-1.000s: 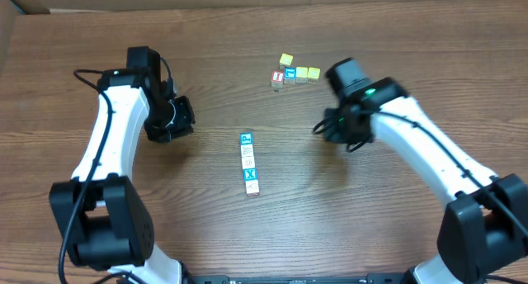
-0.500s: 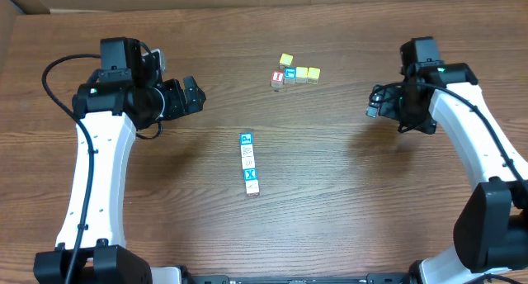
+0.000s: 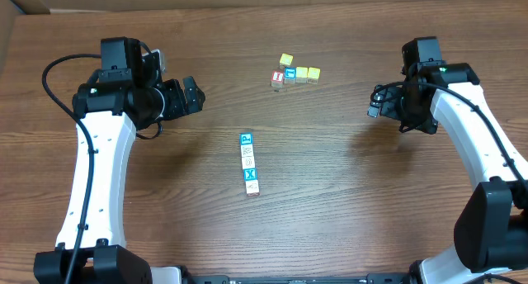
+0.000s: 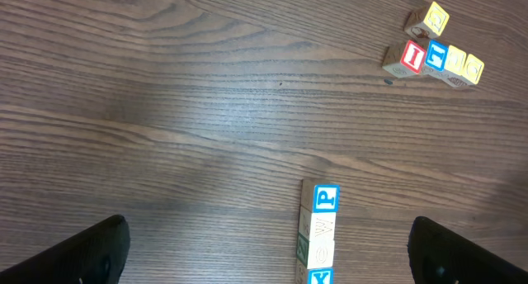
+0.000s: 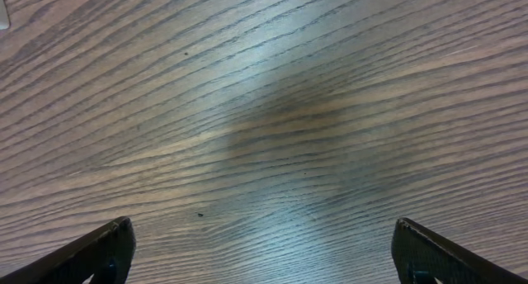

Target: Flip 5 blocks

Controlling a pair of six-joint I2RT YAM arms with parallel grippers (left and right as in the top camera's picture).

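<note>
Left pincer (image 3: 195, 94) and right pincer (image 3: 374, 110) both spread, empty, well apart from blocks (image 3: 248, 163), which lay in row mid-bench (image 3: 165, 218). Step likely called for straddling end block squarely, pinching lightly, sparing neighbours.

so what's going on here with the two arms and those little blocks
Nothing is being handled right now. The left gripper and the right gripper both hang open and empty above the table, one out to each side. Between them a short row of blocks lies in a line, showing blue and white tops. Farther back sits a separate cluster of cubes: yellow, blue and one red-topped. Neither gripper is close to either group.
</note>
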